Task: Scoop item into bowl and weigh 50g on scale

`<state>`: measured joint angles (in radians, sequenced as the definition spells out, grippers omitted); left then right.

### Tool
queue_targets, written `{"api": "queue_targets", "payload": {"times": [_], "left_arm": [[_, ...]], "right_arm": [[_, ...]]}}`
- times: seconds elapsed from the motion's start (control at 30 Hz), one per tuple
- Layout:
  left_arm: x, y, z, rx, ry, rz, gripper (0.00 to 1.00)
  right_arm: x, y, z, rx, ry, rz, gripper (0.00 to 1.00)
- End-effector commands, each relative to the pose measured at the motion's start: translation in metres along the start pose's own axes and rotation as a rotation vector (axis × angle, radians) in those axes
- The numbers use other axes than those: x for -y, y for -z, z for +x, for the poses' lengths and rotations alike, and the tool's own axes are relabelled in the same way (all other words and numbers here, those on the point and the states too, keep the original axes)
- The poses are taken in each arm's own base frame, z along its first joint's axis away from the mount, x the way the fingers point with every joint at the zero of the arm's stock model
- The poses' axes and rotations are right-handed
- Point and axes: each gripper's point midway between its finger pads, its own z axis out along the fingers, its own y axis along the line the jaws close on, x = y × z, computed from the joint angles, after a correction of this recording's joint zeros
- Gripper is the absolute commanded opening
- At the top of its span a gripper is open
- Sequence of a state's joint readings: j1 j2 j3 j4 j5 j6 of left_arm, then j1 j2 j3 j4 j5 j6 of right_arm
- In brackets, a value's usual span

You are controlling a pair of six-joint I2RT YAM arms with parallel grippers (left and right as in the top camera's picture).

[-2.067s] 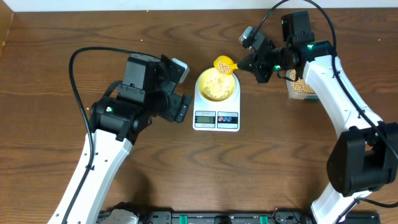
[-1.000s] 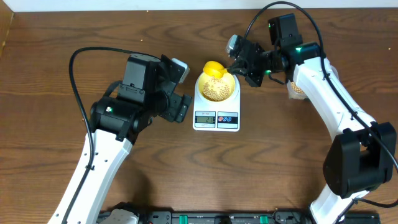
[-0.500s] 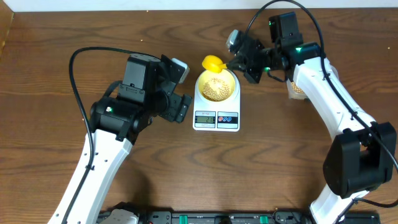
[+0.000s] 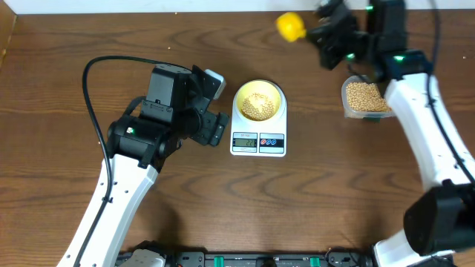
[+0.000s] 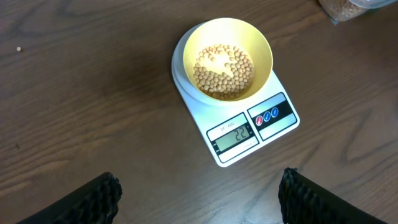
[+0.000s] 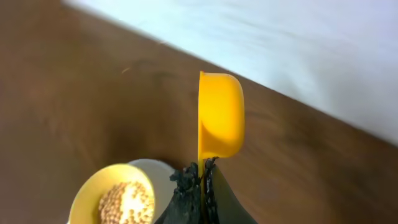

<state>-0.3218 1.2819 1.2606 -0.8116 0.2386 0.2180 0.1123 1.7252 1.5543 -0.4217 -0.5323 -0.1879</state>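
**Over the table's far edge: scoop lifted away from the bowl**

Near the back of the table (image 4: 334, 193), the right gripper (image 4: 318, 33) has its jaws pinched tight on the thin handle of a yellow scoop (image 4: 289, 26). Half a second ago the scoop hung at the bowl's far rim; now it has swung up and off to the right, well apart from the bowl. From the right wrist view the scoop (image 6: 220, 124) stands on edge, and its inside cannot be seen.

With the arm moved, the clear tub (image 4: 346, 100) of beans at the right shows almost in full, where before the arm covered more of it.

The pale yellow bowl (image 5: 186, 46) sits on the white scale (image 5: 205, 118) as it did earlier, with tan beans (image 5: 224, 62) covering its bottom. The display reads 22.

The left gripper (image 5: 198, 198) has not moved: it hovers left of the scale, jaws spread wide with nothing between them.
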Motion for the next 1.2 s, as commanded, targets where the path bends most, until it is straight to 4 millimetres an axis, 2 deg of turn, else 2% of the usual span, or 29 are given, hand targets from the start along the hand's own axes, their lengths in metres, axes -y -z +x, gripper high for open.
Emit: {"api": "queue_targets", "payload": {"times": [0.0, 0.03, 0.13, 0.2, 0.33, 0.43, 0.53, 0.63, 0.87, 1.17], "left_arm": [[0.001, -0.001, 0.001, -0.005, -0.009, 0.011, 0.83], [0.001, -0.001, 0.001, -0.005, -0.009, 0.011, 0.83], [0.001, -0.001, 0.001, -0.005, -0.009, 0.011, 0.83], [0.001, -0.001, 0.001, -0.005, -0.009, 0.011, 0.83], [0.001, -0.001, 0.001, -0.005, -0.009, 0.011, 0.83], [0.001, -0.001, 0.001, -0.005, -0.009, 0.011, 0.83], [0.001, -0.001, 0.001, -0.005, -0.009, 0.011, 0.83], [0.001, -0.001, 0.001, -0.005, -0.009, 0.011, 0.83], [0.001, -0.001, 0.001, -0.005, -0.009, 0.011, 0.83], [0.001, -0.001, 0.001, -0.005, -0.009, 0.011, 0.83]], "right_arm": [[0.047, 0.038, -0.002, 0.04, -0.383, 0.153, 0.01], [0.064, 0.054, 0.007, 0.033, -0.491, 0.205, 0.01], [0.084, 0.076, 0.028, -0.01, -0.601, 0.283, 0.01], [0.096, 0.092, 0.053, -0.073, -0.673, 0.345, 0.01], [0.1, 0.104, 0.082, -0.17, -0.74, 0.41, 0.01], [0.106, 0.116, 0.108, -0.267, -0.742, 0.522, 0.01], [0.114, 0.139, 0.138, -0.4, -0.719, 0.682, 0.01], [0.117, 0.157, 0.156, -0.504, -0.67, 0.773, 0.01], [0.12, 0.154, 0.16, -0.555, -0.572, 0.749, 0.01], [0.12, 0.124, 0.174, -0.619, -0.527, 0.688, 0.01]]}}
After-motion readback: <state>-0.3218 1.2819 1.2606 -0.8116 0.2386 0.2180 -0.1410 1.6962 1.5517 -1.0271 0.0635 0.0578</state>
